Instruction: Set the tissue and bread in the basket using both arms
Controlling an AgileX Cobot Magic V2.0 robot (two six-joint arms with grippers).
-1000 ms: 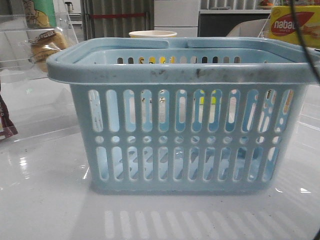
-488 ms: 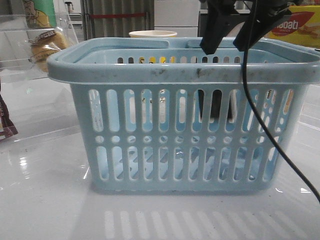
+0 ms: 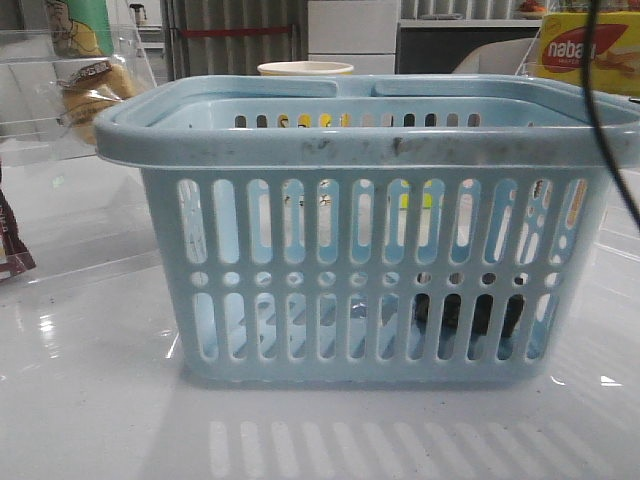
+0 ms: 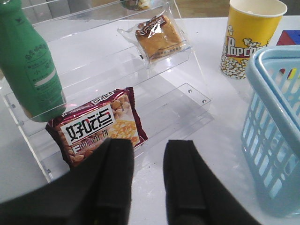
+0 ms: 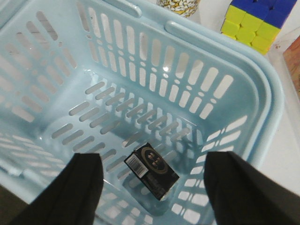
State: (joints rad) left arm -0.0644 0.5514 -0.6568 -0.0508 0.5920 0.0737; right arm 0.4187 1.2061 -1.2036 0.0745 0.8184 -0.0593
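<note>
One pale blue basket (image 5: 140, 93) lies below our right gripper (image 5: 152, 180), whose fingers are spread wide and empty. The black tissue pack (image 5: 151, 170) rests on the basket floor between them. Our left gripper (image 4: 147, 176) is parted, empty; the bagged bread (image 4: 157, 37) sits well beyond it on a clear shelf.

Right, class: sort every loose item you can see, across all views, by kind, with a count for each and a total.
Food packs: 3 (bread, snack packet, biscuit box)
Containers: 4 (basket, popcorn cup, green bottle, green can)
Tissue: 1
Puzzle cube: 1
Total: 9
</note>
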